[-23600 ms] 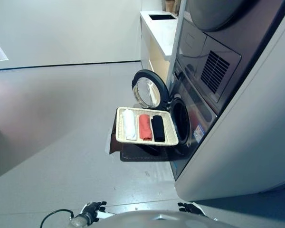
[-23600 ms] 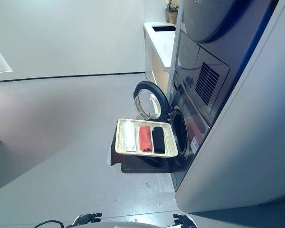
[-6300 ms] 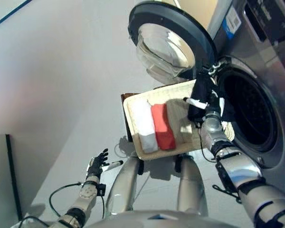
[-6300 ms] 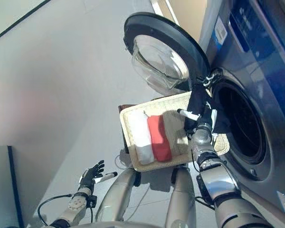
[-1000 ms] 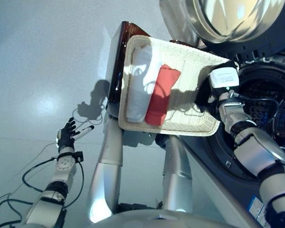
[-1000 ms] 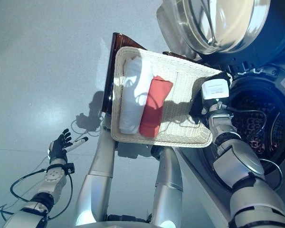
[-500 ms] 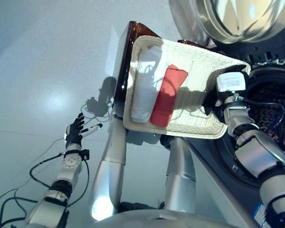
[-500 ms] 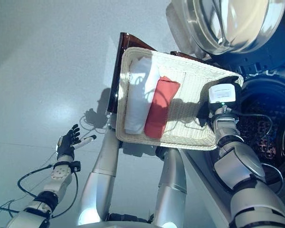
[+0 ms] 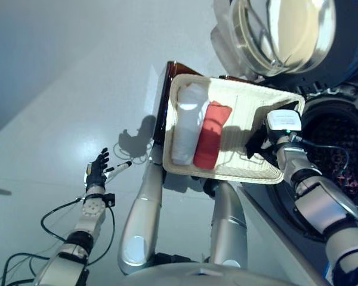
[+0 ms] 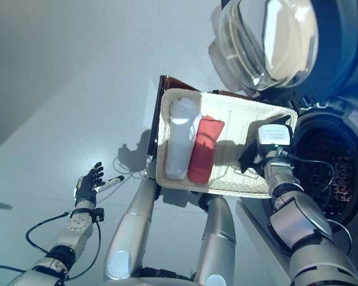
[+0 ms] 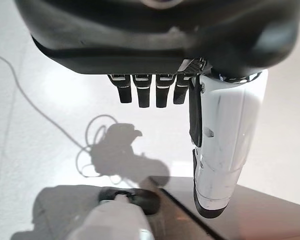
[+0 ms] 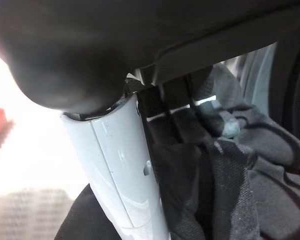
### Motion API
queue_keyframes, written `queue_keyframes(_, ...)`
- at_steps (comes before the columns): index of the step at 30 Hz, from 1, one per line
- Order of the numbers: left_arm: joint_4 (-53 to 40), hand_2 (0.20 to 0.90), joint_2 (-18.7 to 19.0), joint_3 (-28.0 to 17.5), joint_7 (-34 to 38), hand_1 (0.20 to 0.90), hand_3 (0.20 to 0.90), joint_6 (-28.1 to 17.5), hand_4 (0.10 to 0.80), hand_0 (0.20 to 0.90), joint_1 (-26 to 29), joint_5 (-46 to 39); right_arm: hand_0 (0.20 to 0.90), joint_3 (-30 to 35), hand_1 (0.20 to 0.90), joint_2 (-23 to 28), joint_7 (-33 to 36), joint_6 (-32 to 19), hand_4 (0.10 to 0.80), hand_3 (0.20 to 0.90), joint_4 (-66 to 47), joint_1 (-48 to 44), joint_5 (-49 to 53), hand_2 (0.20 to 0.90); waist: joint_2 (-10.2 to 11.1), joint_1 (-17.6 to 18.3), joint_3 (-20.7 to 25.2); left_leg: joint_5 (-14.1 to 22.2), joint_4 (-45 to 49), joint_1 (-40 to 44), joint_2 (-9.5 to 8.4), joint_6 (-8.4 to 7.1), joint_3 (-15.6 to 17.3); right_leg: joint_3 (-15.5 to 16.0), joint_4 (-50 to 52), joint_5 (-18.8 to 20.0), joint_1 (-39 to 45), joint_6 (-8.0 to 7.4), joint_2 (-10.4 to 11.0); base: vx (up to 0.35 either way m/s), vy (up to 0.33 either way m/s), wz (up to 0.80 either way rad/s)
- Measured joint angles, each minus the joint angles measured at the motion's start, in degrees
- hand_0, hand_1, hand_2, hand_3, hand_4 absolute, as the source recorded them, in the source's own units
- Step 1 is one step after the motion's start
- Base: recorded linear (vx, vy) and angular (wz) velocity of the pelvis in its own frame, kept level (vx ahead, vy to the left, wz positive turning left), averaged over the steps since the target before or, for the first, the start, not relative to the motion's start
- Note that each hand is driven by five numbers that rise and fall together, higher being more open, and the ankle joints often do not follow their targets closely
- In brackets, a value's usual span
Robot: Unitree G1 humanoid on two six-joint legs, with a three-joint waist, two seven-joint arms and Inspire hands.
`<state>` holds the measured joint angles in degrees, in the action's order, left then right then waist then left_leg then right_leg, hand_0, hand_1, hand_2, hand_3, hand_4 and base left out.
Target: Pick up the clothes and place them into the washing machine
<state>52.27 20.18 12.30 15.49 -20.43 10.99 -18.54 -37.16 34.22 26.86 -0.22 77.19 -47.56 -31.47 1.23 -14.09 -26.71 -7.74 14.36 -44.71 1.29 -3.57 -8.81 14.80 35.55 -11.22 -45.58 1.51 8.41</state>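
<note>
My right hand (image 10: 250, 159) was at the basket (image 9: 238, 170), at the end nearest the washing machine drum (image 9: 337, 161). In the right wrist view its fingers (image 12: 190, 107) and white-covered thumb (image 12: 117, 170) were curled round a dark garment (image 12: 230, 175), so the hand was closed on that cloth. The garment was in my right hand, bunched at the basket's drum-side end; whether it had lifted clear of the basket floor could not be determined.

2 further garments lay in the basket: a white roll (image 9: 185, 128) at the end farthest from the drum and a red roll (image 9: 210, 136) just beside it. Both lay with long axes parallel, running across the basket's width.

My left hand (image 9: 96, 173) hung well apart from the basket, low over the floor (image 9: 59, 119), fingers straight and holding nothing.

The relation governing the coming move, in my judgement: the drum opening lay directly beyond the basket's near end from my right hand, with the open door (image 10: 274, 42) standing above the basket. The right hand was far nearer the drum than the left.
</note>
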Motion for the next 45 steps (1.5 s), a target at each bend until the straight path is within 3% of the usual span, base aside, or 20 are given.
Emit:
queue_keyframes(4,0.2,0.900,-0.3,0.0,-0.1,0.900,0.900,0.0,0.800,0.900,-1.6,-0.5,0.200,8.7,0.200,-0.2,-0.9,-3.9,0.300,0.200,-3.3,-0.6,14.0,0.200,-0.9,1.2,0.6,-0.7,-2.7,5.0,-0.23,1.19,1.5,-1.3,-3.0,1.1,4.5,-1.30,0.1,0.009,0.081,-0.10)
queue_keyframes(6,0.2,0.900,-0.2,-0.2,-0.2,0.900,0.900,-0.1,0.800,0.900,-2.0,-0.6,0.200,15.1,0.200,-1.1,-2.1,-5.3,0.300,0.200,-4.9,-0.4,21.1,0.200,-1.2,1.7,0.8,-0.6,-3.2,6.6,-0.27,1.58,2.2,-1.3,-4.0,2.3,6.0,-0.73,0.3,0.007,0.103,-0.11)
queue_keyframes(19,1.1,0.900,-0.1,0.0,-0.7,0.900,0.900,0.1,0.800,0.900,-4.4,-2.1,0.200,34.9,0.200,-11.0,-8.4,-13.0,0.300,0.200,-5.3,5.9,74.3,0.200,-3.5,5.5,1.8,0.0,-5.3,12.1,-0.96,3.12,6.1,-5.3,-7.9,4.0,10.1,-3.46,0.4,0.019,0.097,-0.15)
queue_keyframes(21,1.1,0.900,-0.6,0.1,-1.2,0.900,0.900,0.1,0.800,0.900,-4.8,-2.1,0.200,36.3,0.200,-12.2,-10.2,-14.4,0.300,0.200,-5.8,8.2,80.9,0.200,-4.4,5.7,2.2,0.1,-5.4,12.4,-1.09,3.32,7.2,-6.2,-8.4,4.2,10.1,-3.65,0.5,0.010,0.121,-0.19)
queue_keyframes(26,1.1,0.900,-2.7,1.2,-2.4,0.900,0.900,0.1,0.800,0.900,-5.5,-2.2,0.200,45.4,0.200,-16.4,-14.6,-18.9,0.300,0.200,-7.1,10.9,98.3,0.200,-9.7,7.1,2.4,-0.2,-6.9,13.5,-1.41,4.73,9.4,-8.4,-10.1,5.8,10.1,-4.43,0.7,0.005,0.137,-0.18)
queue_keyframes(31,-1.1,0.900,-4.7,4.6,-4.4,0.900,0.900,0.0,0.800,0.900,-7.2,-2.2,0.200,48.7,0.200,-16.5,-15.9,-21.1,0.300,0.200,-9.2,11.2,105.3,0.200,-15.3,7.1,3.4,-0.4,-8.1,14.3,-2.35,5.08,11.5,-10.6,-10.9,6.7,9.6,-5.47,1.3,-0.004,0.097,-0.16)
queue_keyframes(36,-2.2,0.900,-5.7,7.4,-6.2,0.900,0.900,-0.1,0.800,0.900,-9.1,-2.3,0.200,52.9,0.200,-15.8,-16.8,-23.9,0.300,0.200,-11.4,8.8,109.9,0.200,-17.4,7.2,4.6,-0.6,-9.0,14.3,-3.16,5.56,12.1,-11.8,-10.8,6.9,8.5,-5.87,1.7,-0.010,0.074,-0.08)
queue_keyframes(45,-2.1,0.900,-6.1,10.0,-7.7,0.900,0.900,0.0,0.800,0.900,-11.1,-2.3,0.200,55.3,0.200,-6.1,-14.4,-28.6,0.300,0.200,-12.5,-3.1,111.9,0.200,-20.3,5.9,5.0,-0.7,-9.3,12.6,-4.20,5.98,13.7,-14.3,-9.0,7.2,4.7,-6.40,2.2,-0.012,0.010,-0.07)
